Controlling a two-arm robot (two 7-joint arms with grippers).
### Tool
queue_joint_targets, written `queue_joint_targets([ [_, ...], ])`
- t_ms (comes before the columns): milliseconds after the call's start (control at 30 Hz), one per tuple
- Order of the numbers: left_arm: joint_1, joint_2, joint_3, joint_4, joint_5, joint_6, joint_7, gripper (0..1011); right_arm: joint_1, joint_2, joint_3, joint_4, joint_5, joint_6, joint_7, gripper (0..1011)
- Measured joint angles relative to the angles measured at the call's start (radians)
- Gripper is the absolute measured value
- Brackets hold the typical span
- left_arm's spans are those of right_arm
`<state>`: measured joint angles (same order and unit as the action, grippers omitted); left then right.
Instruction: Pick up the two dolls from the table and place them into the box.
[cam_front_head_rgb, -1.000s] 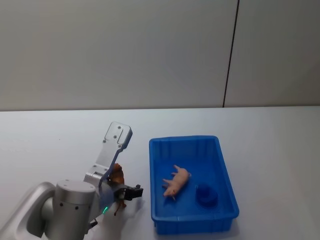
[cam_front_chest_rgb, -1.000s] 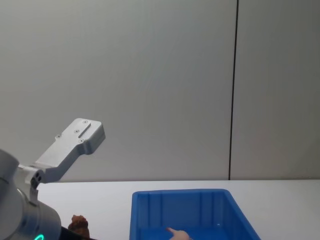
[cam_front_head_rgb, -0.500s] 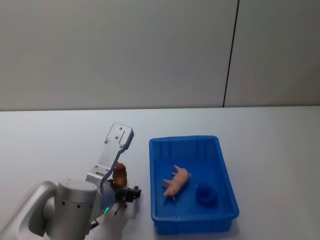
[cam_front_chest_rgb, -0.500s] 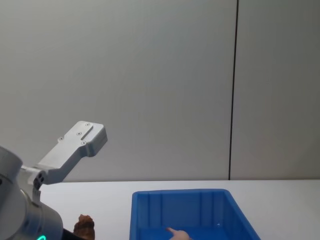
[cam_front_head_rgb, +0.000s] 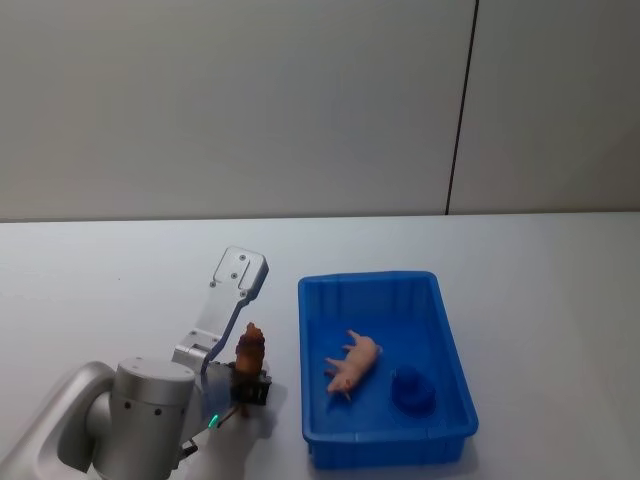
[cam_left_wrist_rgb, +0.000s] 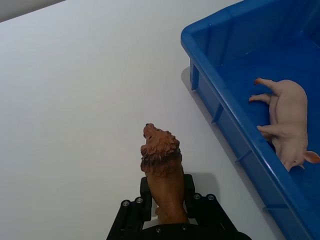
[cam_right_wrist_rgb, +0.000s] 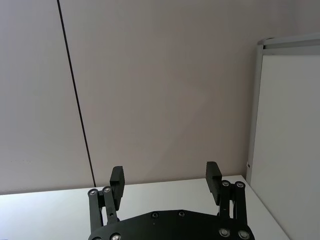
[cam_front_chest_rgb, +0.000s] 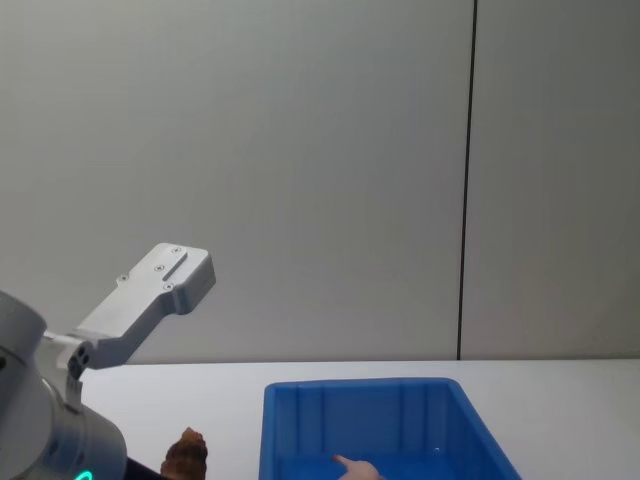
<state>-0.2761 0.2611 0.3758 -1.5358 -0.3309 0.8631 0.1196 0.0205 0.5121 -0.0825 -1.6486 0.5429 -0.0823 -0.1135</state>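
Beside the box's (cam_front_head_rgb: 385, 440) left wall, at about 9 o'clock from it in the head view, the left tool (cam_front_head_rgb: 250, 388) was clamped on the reddish-brown doll (cam_front_head_rgb: 248, 347), a small lion figure. Compared with a second before, the doll had shifted toward the box as the tool closed on it, its head on top as before. In the chest view its lumpy top (cam_front_chest_rgb: 186, 452) had shifted toward the box at the lower edge.

From the left wrist view, the lion's (cam_left_wrist_rgb: 163, 180) long axis ran straight out of the black fingers (cam_left_wrist_rgb: 131, 212), its maned head and open muzzle pointing away from the tool, with the box's rim (cam_left_wrist_rgb: 220, 100) off to one side, apart from it.

The pale pink doll (cam_front_head_rgb: 354, 362), a pig figure, lay on its side on the box floor, unchanged, its long axis running from about 1 o'clock to 7 o'clock, snout toward 7. A dark blue round thing (cam_front_head_rgb: 411, 389) sat just beside it at about 4 o'clock.

Bare desk (cam_front_head_rgb: 120, 280) spread at 10 to 12 o'clock from the left tool, and a narrow strip of desk separated the tool from the box wall.

The right tool (cam_right_wrist_rgb: 165, 185) hung spread apart before a wall (cam_right_wrist_rgb: 165, 85), gripping nothing.
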Motion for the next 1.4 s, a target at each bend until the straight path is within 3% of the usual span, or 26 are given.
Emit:
queue_joint_targets([
  [267, -0.001, 0.000, -0.006, -0.006, 0.004, -0.020, -0.001, 371, 0.000, 0.000, 0.000, 0.000, 0.000, 0.000, 0.000, 1001],
  [700, -0.016, 0.004, -0.028, -0.048, 0.024, -0.107, -0.021, 371, 0.000, 0.000, 0.000, 0.000, 0.000, 0.000, 0.000, 1001],
  [1033, -0.053, 0.000, -0.042, -0.080, 0.028, -0.182, -0.111, 370, 0.000, 0.000, 0.000, 0.000, 0.000, 0.000, 0.000, 1001],
  [1400, -0.089, -0.010, -0.048, -0.086, -0.012, -0.195, -0.242, 371, 0.000, 0.000, 0.000, 0.000, 0.000, 0.000, 0.000, 1001],
])
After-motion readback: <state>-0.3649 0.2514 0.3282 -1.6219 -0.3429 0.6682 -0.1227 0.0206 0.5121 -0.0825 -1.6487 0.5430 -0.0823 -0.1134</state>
